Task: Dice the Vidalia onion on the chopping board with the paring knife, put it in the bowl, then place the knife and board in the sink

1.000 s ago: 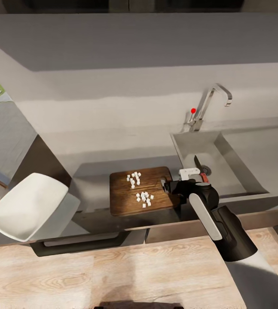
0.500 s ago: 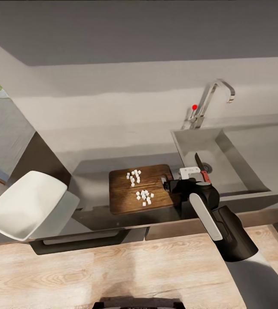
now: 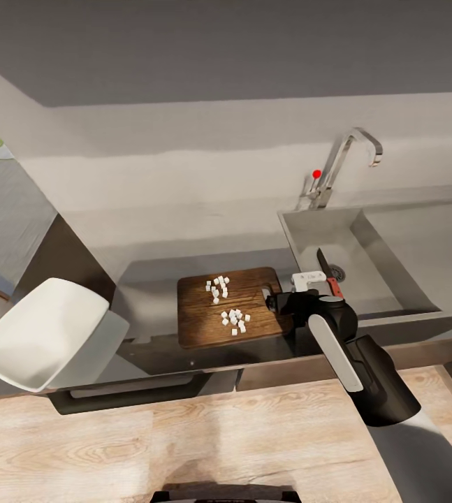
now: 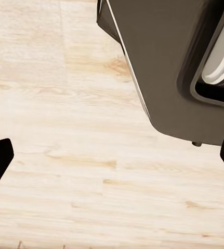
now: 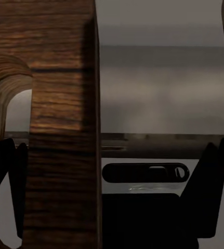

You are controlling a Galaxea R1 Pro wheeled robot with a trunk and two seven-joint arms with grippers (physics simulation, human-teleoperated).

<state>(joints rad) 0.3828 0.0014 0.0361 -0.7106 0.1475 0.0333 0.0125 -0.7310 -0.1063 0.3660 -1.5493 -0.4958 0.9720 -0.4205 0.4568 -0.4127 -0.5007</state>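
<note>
The dark wooden chopping board (image 3: 205,318) lies on the grey countertop (image 3: 149,276) with several small white onion dice (image 3: 231,319) on it. My right gripper (image 3: 271,302) is at the board's handle-hole end, open. In the right wrist view the chopping board (image 5: 62,129) stands between the spread fingers (image 5: 210,176), close to one of them. The paring knife (image 3: 327,274), dark blade and red handle, lies in the sink (image 3: 306,234) beside the drain. The white bowl (image 3: 40,332) sits at the countertop's left end. My left gripper (image 4: 112,158) hangs open over the wooden floor.
The angular tap (image 3: 341,164) with a red dot rises behind the sink, with the steel drainboard (image 3: 428,237) to its right. Dark cabinets (image 3: 142,391) run under the countertop's front edge. My own dark base (image 4: 169,67) shows in the left wrist view.
The head camera tilted slightly since a second ago, shifting the whole picture. The board, knife, bowl and right arm have not visibly moved.
</note>
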